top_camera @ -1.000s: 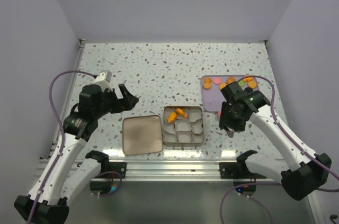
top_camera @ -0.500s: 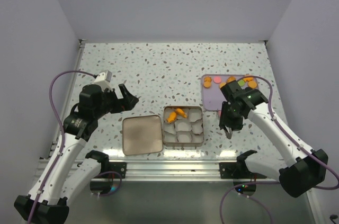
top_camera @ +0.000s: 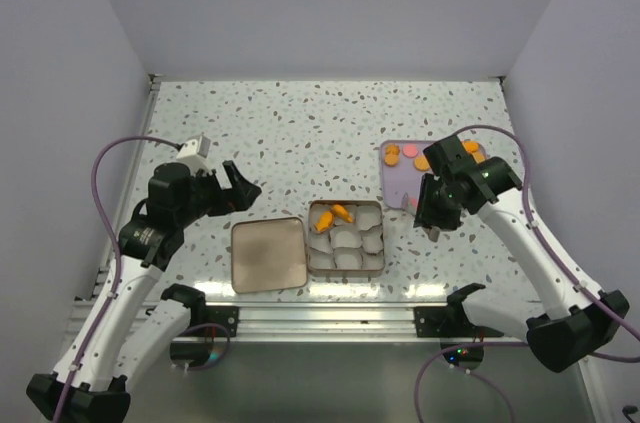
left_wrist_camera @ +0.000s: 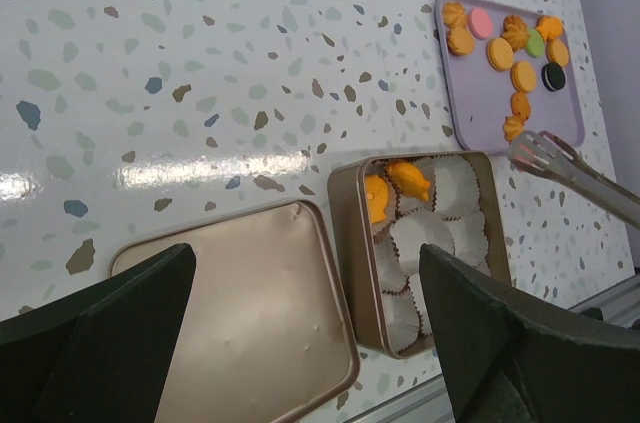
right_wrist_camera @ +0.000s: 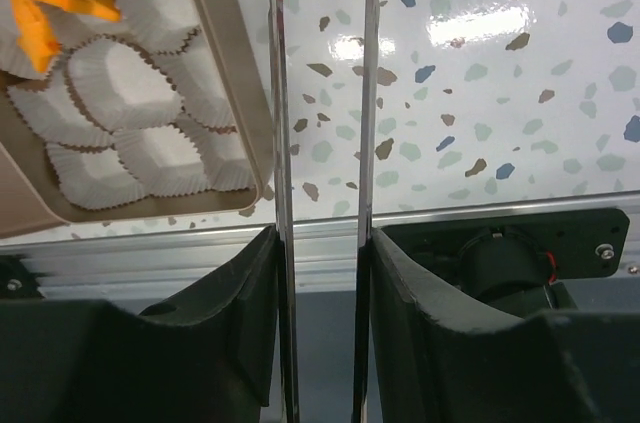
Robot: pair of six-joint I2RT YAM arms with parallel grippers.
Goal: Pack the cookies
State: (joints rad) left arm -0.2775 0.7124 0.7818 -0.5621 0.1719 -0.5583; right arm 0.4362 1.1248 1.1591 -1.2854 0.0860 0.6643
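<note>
Right pincer (right_wrist_camera: 322, 238): partly closed, fingers pressing on thin metal tongs (right_wrist_camera: 283, 93). Blades are parallel with a gap. Tips are out of the wrist view, so I cannot tell whether they carry anything.
Left pincer (left_wrist_camera: 308, 273): spread wide, empty, above the lid (top_camera: 268, 254).
Lid lies flat on the table (top_camera: 320, 133), just beside the tin (top_camera: 309, 238).
Tin holds white paper cups (top_camera: 350, 248). Two of the cookies (top_camera: 335, 215), orange, sit in the far-left cups.
Tongs run along the tin's right wall.
Farther right is the purple tray (top_camera: 400, 181). It holds the other cookies, mostly orange, one pink, one green, one dark.
Right arm overhangs the tray's near-right corner.
</note>
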